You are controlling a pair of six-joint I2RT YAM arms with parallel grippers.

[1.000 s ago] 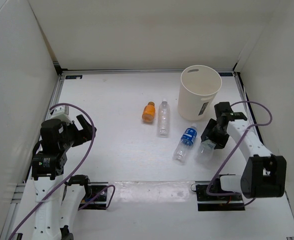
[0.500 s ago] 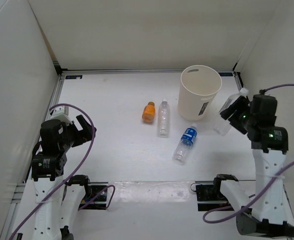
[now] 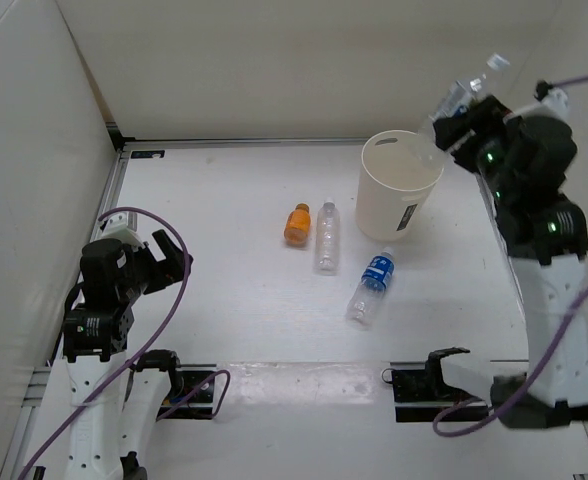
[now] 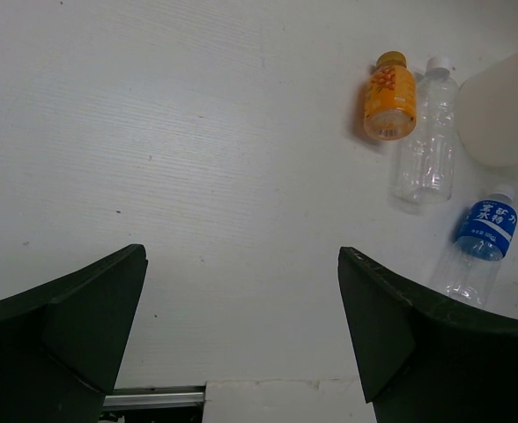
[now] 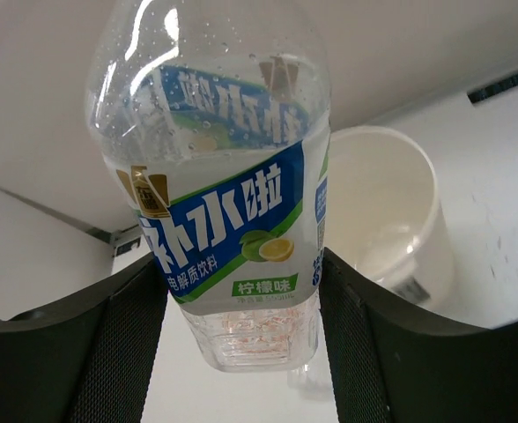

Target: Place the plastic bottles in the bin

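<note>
My right gripper (image 3: 454,120) (image 5: 237,295) is shut on a clear plastic bottle (image 3: 461,95) (image 5: 219,176) with a white cap and a blue-and-green label. It holds the bottle tilted in the air, over the right rim of the cream bin (image 3: 394,205) (image 5: 387,207). Three plastic bottles lie on the table: an orange one and a clear one left of the bin, and a blue-labelled one (image 3: 372,285) (image 4: 481,238) in front of it. My left gripper (image 3: 174,262) (image 4: 241,256) is open and empty at the near left, far from them.
White walls enclose the table on the left, back and right. A metal rail (image 3: 294,142) runs along the back edge. The bin (image 4: 506,115) stands at the back right, close to the right wall. Purple cables loop round both arms.
The right arm has lifted the clear bottle from the table beside the bin, up and back to above the bin's rim. The left arm and the three lying bottles have not moved.
</note>
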